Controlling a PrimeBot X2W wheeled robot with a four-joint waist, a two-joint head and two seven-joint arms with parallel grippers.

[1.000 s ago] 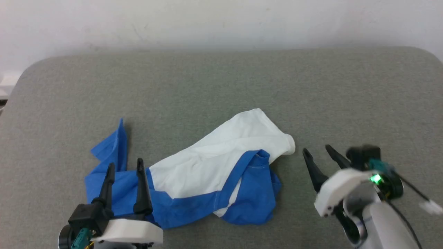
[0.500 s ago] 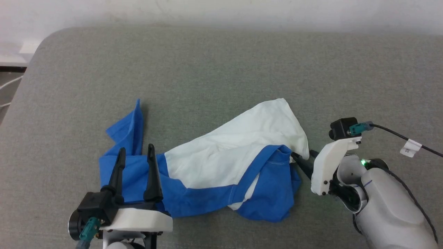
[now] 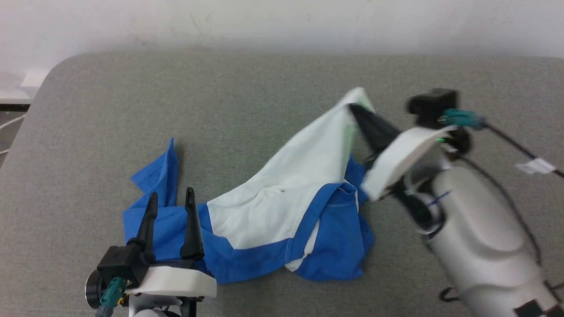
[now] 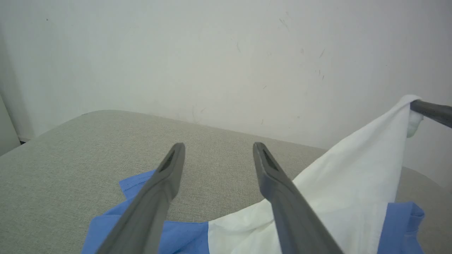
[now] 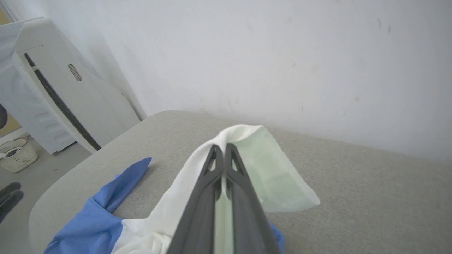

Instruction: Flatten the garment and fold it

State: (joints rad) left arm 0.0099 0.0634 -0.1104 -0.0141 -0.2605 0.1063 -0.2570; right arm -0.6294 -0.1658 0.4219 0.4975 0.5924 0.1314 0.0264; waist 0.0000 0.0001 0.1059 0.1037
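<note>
Where the count begins, closest to the robot's body, we enter the left end effector (image 3: 171, 192). Its fingers are spread wide with nothing between them, and they point away from the robot over the near-left end of the garment (image 3: 273, 202). They do not touch the cloth beneath.

Item two, the garment itself. It lies crumpled and unflattened on the grey surface (image 3: 264, 88), its long axis running from near left to far right. The blue sleeve (image 3: 161, 169) forms the near-left end, bunched just beyond and beneath the left fingers. More blue lies along the near edge, and the white body rises from there on a slant.

Item three, the white corner (image 3: 359, 94). This is the far-right end of that axis, lifted clear of the surface into a peak.

Item four, the right end effector (image 3: 352, 106). It is closed tight, with its fingers pressed together on that white corner. In its own wrist view, a loose flap hangs past the tips.

Item five, farthest, the pale wall (image 3: 282, 22) behind the surface.

Our reading is that one end of the long axis is held and the other is free. The free blue end lies straight ahead of the left end effector, which is much the nearer arm to it. We judge that a grasp there would let both arms pull apart along the axis and flatten the cloth.
</note>
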